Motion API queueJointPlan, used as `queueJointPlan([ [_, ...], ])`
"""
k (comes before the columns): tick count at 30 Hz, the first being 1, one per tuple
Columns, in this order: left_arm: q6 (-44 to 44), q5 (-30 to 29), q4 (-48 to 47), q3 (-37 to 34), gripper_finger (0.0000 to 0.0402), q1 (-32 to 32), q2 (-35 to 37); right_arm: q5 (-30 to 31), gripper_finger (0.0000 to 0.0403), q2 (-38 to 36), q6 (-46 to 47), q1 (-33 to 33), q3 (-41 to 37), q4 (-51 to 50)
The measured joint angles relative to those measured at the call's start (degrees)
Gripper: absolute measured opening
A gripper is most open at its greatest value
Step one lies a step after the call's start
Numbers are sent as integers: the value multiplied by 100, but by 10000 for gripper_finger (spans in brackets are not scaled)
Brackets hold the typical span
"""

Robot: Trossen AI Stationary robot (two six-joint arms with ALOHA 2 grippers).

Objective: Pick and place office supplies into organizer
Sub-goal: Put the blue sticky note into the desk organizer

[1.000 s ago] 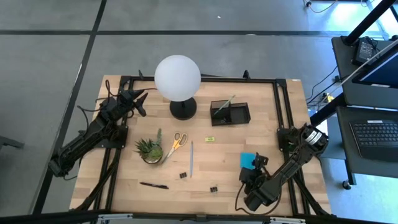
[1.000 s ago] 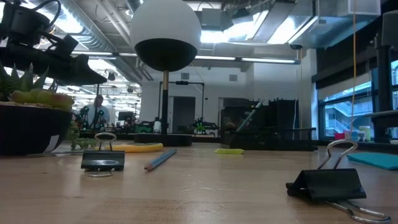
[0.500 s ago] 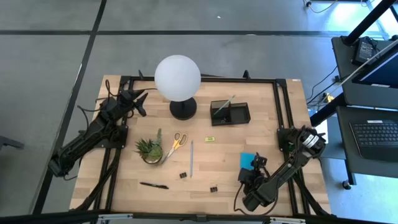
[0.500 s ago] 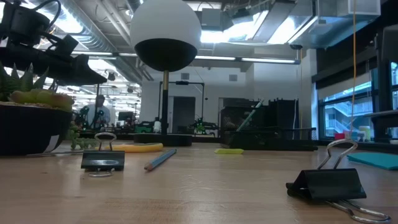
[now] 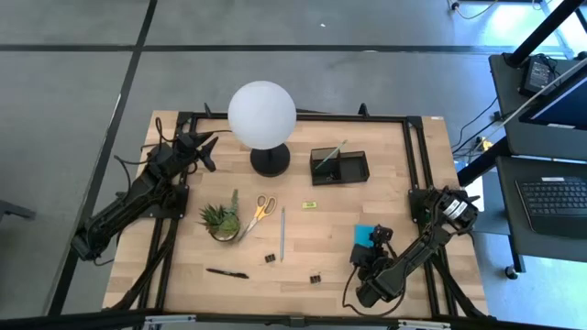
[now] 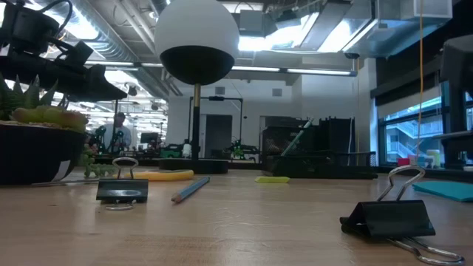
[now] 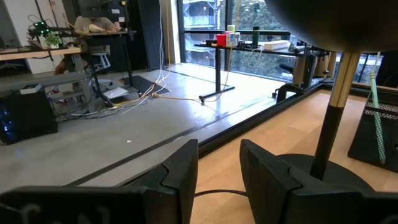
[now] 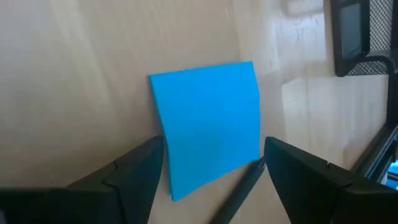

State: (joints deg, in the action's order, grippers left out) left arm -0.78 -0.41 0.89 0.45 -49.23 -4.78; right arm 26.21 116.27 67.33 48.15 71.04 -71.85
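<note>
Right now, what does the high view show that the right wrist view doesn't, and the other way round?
Only the high view: the lamp, plant, scissors, black pen, binder clips and the left tool waiting by the lamp. Only the right wrist view: the right tool open, its fingers straddling the near edge of the pad. Both: the organizer and the blue sticky-note pad flat on the table.

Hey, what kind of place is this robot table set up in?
Probably a robotics lab or open-plan tech workspace. Exposed ducts and strip lights run overhead, desks with computer gear and loose floor cables stand behind the wooden table, and a keyboard and laptop sit on a cart alongside.
</note>
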Motion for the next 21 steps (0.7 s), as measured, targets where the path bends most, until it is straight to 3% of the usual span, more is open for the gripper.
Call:
queueJointPlan([
  [21, 0, -1, -2, -2, 114, 2, 0, 58, 280, -20, 0, 2, -284, 128],
])
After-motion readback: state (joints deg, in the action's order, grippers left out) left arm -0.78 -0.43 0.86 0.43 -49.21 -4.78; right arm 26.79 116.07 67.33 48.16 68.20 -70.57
